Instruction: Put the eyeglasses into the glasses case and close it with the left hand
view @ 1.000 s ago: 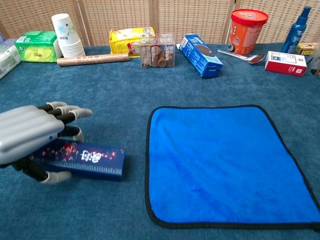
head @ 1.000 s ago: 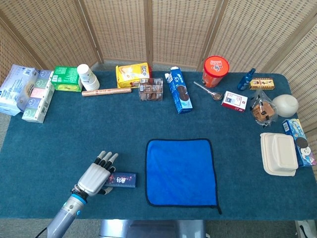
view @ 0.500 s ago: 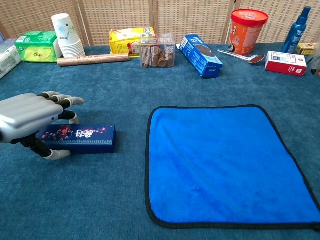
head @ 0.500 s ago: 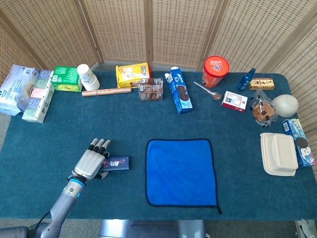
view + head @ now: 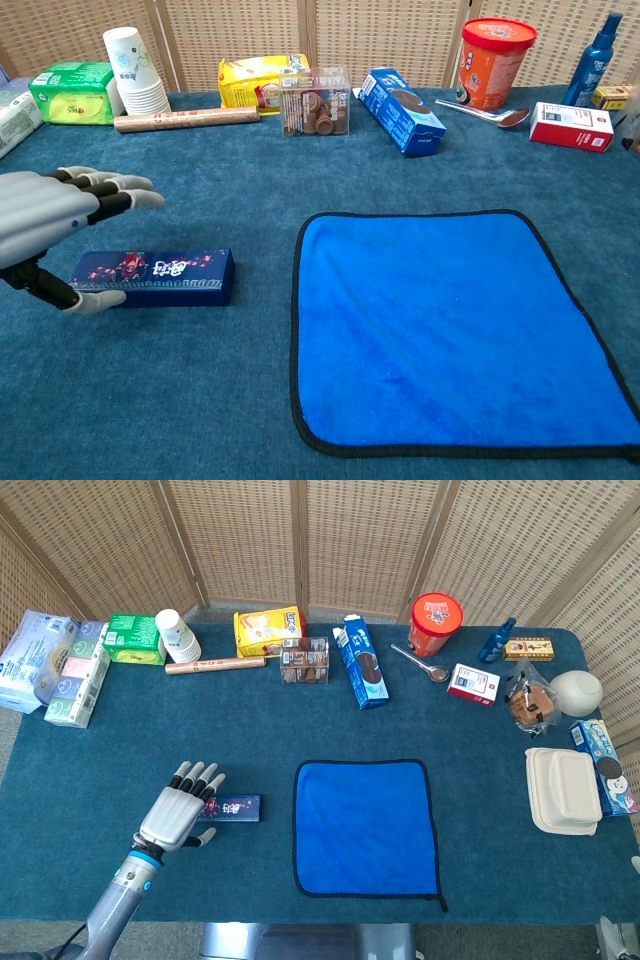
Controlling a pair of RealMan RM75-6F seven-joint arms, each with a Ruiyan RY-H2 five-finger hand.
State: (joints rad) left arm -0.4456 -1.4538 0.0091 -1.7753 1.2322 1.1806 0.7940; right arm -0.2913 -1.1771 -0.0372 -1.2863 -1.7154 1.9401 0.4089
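- The dark blue rectangular glasses case (image 5: 155, 277) with white printed lettering and pink flowers lay flat and closed on the teal cloth-covered table (image 5: 120, 740), just left of the bright blue cloth mat (image 5: 450, 325) with black edging.
- The left hand (image 5: 45, 225) hung above the case's left end, fingers spread and holding nothing; its thumb sat at the case's near left edge, contact uncertain.
- No eyeglasses showed in either view; the right hand showed only partly, at the head view's lower right edge.
- The case looked stiff, light and smooth-sided, so it would likely slide on the cloth; gripping across its long sides seemed safest.
- Far from the case, the back row held a paper cup stack (image 5: 176, 635), a yellow snack bag (image 5: 267, 630) and a blue biscuit box (image 5: 360, 662); nothing crowded the case.
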